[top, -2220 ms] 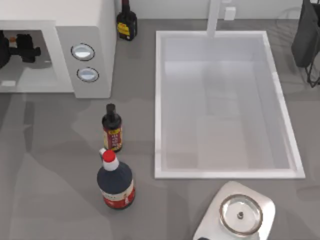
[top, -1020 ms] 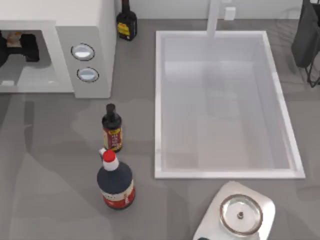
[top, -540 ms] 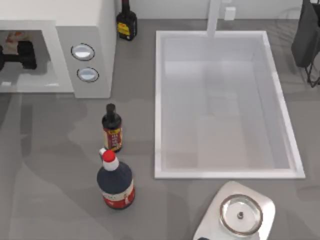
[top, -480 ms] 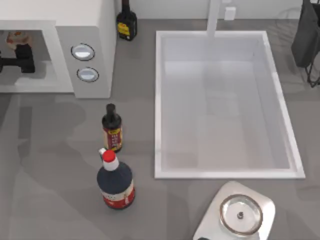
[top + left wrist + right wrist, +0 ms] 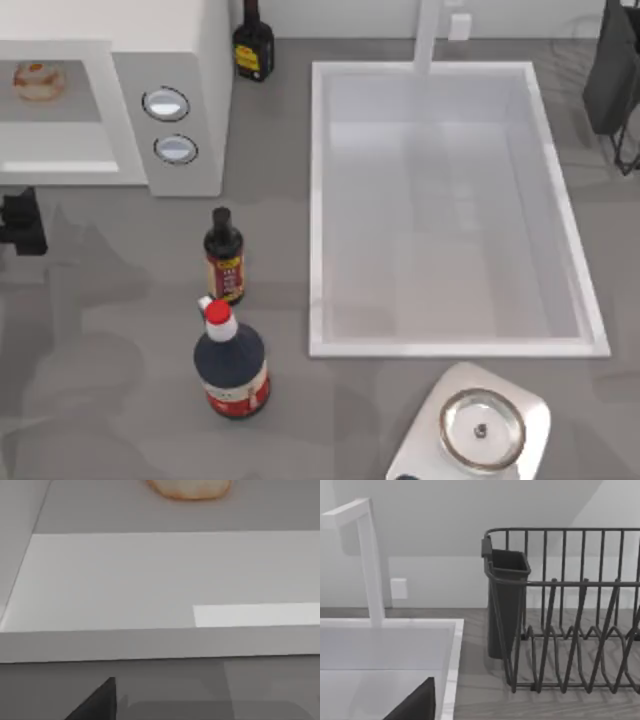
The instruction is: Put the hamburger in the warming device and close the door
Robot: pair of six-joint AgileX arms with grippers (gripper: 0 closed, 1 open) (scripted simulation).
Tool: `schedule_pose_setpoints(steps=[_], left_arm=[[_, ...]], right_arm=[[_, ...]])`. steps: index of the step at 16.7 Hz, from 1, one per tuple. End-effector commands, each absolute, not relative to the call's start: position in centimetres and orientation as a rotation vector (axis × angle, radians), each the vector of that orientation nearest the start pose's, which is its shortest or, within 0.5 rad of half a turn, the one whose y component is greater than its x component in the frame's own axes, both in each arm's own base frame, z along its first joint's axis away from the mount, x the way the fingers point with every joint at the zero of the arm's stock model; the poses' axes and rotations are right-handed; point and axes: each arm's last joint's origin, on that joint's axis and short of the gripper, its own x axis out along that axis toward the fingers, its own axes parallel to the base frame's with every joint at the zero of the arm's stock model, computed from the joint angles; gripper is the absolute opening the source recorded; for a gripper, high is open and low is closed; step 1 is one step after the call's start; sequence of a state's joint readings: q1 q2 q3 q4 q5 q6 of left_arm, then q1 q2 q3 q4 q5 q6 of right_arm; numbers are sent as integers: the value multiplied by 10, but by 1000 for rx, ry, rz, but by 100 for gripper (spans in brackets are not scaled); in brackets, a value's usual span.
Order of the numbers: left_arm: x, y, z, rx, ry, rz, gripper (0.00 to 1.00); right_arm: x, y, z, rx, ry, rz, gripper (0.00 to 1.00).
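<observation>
One hamburger (image 5: pixel 38 80) sits inside the microwave (image 5: pixel 190 60), upper left of the top view — left gripper (image 5: pixel 22 222) hovers just below it, fingers unreadable. Left wrist view: hamburger (image 5: pixel 190 487) at the top edge. Right wrist view — sink (image 5: pixel 451 645), rack (image 5: pixel 570 610).

Grey counter (image 5: pixel 120 400). White sink (image 5: pixel 445 347) right of centre, tap (image 5: pixel 428 35) at its far edge. Dark bottle (image 5: pixel 253 42) at the back. Small dark bottle (image 5: pixel 224 256) upright left of the sink; just beside it, nearer, a red-capped round bottle (image 5: pixel 230 360). Scale (image 5: pixel 480 428) with a round silvery dish at the near edge. Dark wire rack (image 5: pixel 570 610) holding a cup, far right.
</observation>
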State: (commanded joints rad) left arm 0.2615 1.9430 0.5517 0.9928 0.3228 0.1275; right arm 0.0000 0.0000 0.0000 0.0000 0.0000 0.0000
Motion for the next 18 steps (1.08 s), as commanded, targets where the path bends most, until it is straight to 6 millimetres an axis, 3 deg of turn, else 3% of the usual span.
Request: schedule_pose_setpoints(steps=[4,10,14,18], left_arm=[[274,72,81,9,350,-61,100],[274,71,82,9,353,-62,100],[279,72,103,9,351,-63,100],[280,72,137,7,357,-66,100]], right_arm=[[106,-1,160,0,0,0,100],[106,-1,160,0,0,0,100],[106,-1,160,0,0,0,100],[106,-1,160,0,0,0,100]])
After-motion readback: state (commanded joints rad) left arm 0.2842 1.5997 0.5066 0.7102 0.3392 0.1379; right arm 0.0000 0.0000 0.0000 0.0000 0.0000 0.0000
